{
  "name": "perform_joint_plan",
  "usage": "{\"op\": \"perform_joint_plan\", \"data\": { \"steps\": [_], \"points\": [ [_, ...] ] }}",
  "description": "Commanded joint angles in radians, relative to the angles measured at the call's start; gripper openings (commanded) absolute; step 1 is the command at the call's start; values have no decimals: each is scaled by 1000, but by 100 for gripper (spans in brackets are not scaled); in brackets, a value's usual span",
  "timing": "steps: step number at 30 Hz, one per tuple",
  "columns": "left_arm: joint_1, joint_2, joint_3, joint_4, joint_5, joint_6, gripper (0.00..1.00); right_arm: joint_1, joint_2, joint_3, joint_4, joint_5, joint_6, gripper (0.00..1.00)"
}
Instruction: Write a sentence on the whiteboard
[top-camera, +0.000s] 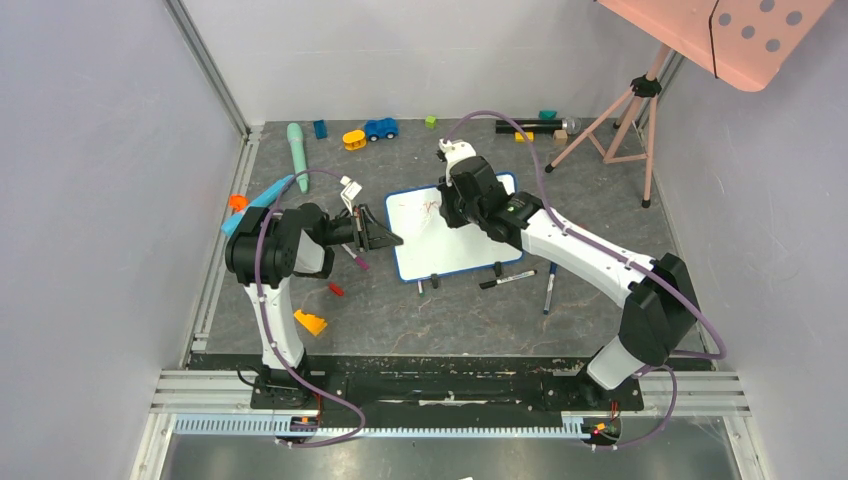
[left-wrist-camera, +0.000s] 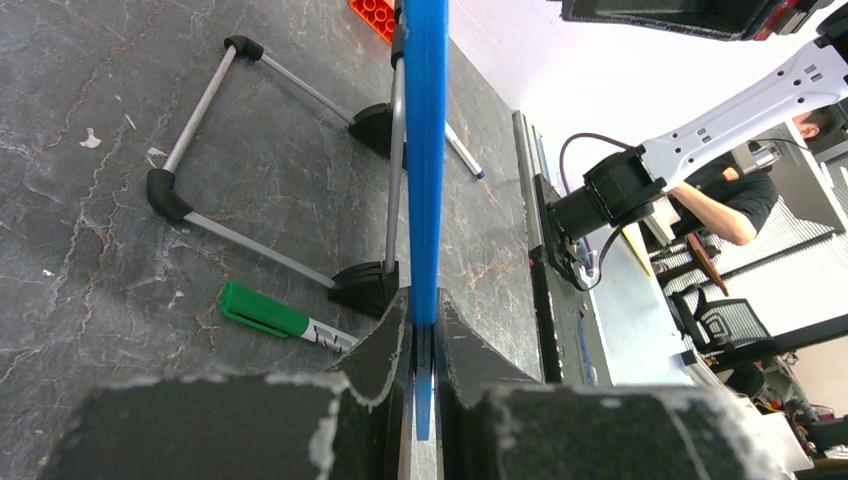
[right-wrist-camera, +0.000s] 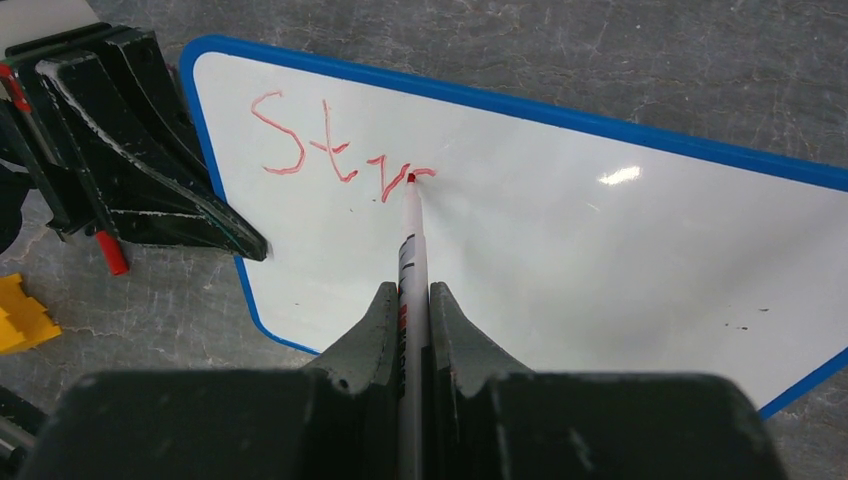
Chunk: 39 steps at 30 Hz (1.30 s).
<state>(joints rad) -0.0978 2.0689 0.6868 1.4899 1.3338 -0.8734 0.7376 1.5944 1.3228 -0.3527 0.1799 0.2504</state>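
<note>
The whiteboard (top-camera: 455, 245) lies flat at the middle of the counter (top-camera: 400, 320). The left pincer (left-wrist-camera: 425, 310) is clamped on its blue frame (left-wrist-camera: 426, 150) at the board's 9 o'clock edge, likely to stop it sliding under the pen strokes. The right pincer (right-wrist-camera: 408, 300), closed on a red marker (right-wrist-camera: 411, 230), presses the tip just past "Str", the opening of the sentence (right-wrist-camera: 340, 160), near the 11 o'clock corner, leaving room for the remaining words.

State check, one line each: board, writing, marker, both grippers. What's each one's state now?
whiteboard: face up, left edge clamped
sentence: unfinished, only "Str" in red
red marker: uncapped, tip on whiteboard
left gripper: shut on whiteboard frame
right gripper: shut on red marker
</note>
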Motion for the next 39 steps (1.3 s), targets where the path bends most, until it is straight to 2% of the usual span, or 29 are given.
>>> {"op": "perform_joint_plan", "data": {
  "steps": [1,9,17,28,39],
  "points": [
    [-3,6,-5,67,41,22,2,-3,-11,-36,17,-3,-10,0],
    [-3,8,-4,67,41,22,2,-4,-28,-50,-16,51,-15,0],
    [-2,7,-4,67,42,22,2,-9,-9,5,-44,110,-19,0],
    [-2,7,-4,67,41,22,2,-16,27,63,-42,106,-17,0],
    [-2,9,-4,67,40,22,2,-15,28,51,-2,54,-10,0]
  ]
}}
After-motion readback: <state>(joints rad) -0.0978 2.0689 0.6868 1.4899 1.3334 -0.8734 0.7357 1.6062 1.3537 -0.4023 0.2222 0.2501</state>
